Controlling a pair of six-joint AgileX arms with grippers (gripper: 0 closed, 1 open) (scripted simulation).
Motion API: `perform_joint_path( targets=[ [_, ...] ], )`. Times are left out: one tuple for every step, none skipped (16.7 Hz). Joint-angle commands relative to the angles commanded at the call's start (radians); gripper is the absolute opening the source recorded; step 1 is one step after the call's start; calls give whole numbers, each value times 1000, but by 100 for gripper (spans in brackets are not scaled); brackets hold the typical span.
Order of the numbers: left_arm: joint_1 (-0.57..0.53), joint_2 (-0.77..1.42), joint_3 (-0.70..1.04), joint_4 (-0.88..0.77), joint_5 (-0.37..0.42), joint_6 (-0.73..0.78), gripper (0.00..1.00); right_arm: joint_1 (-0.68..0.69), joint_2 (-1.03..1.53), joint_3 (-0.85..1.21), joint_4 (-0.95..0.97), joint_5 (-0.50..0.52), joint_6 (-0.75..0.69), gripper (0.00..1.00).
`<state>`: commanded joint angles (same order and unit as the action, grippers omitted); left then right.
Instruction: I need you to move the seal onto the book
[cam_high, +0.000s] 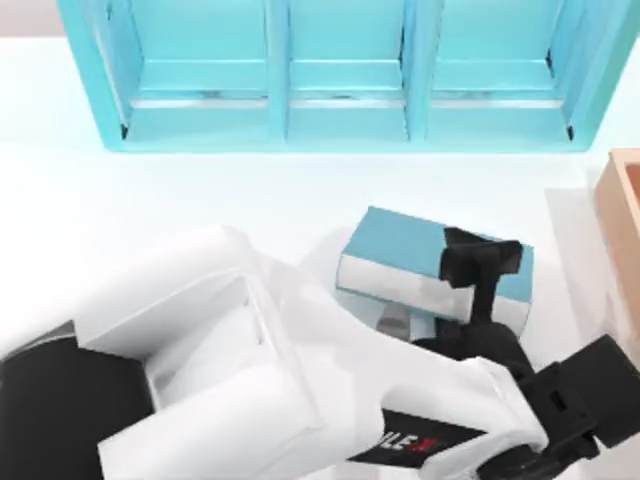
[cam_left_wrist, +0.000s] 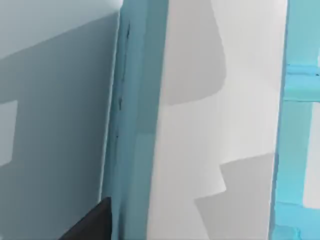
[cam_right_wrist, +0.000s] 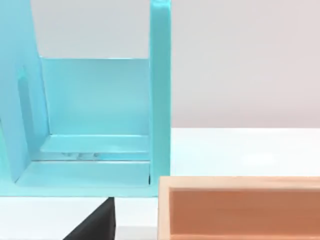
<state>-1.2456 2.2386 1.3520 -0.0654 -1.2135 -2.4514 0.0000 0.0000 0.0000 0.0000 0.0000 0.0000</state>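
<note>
While the left arm reaches across the near worktop (cam_high: 150, 200), its gripper (cam_high: 482, 262) is seen over the right part of the book (cam_high: 400, 245), which lies flat at centre-right; whether the jaws are apart or together cannot be told. Beyond the book, the light-blue shelf unit (cam_high: 340, 120) is set along the far edge. At the right edge, a tan wooden box (cam_high: 625, 215) is noted.
</note>
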Motion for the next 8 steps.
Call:
perform_joint_path(
  targets=[
    [-20, 5, 12, -71, -8, -66, 100, 0, 0, 0, 0, 0, 0, 100],
    [-41, 10, 24, -150, -15, -137, 100, 0, 0, 0, 0, 0, 0, 100],
    [-63, 15, 37, -235, -22, -212, 100, 0, 0, 0, 0, 0, 0, 100],
    [-86, 18, 50, -323, -29, -288, 100, 0, 0, 0, 0, 0, 0, 100],
    [-109, 21, 63, -414, -35, -366, 100, 0, 0, 0, 0, 0, 0, 100],
    [-133, 22, 76, -505, -41, -443, 100, 0, 0, 0, 0, 0, 0, 100],
    [-156, 23, 88, -593, -46, -519, 100, 0, 0, 0, 0, 0, 0, 100],
    [-178, 23, 100, -678, -51, -593, 100, 0, 0, 0, 0, 0, 0, 100]
  ],
)
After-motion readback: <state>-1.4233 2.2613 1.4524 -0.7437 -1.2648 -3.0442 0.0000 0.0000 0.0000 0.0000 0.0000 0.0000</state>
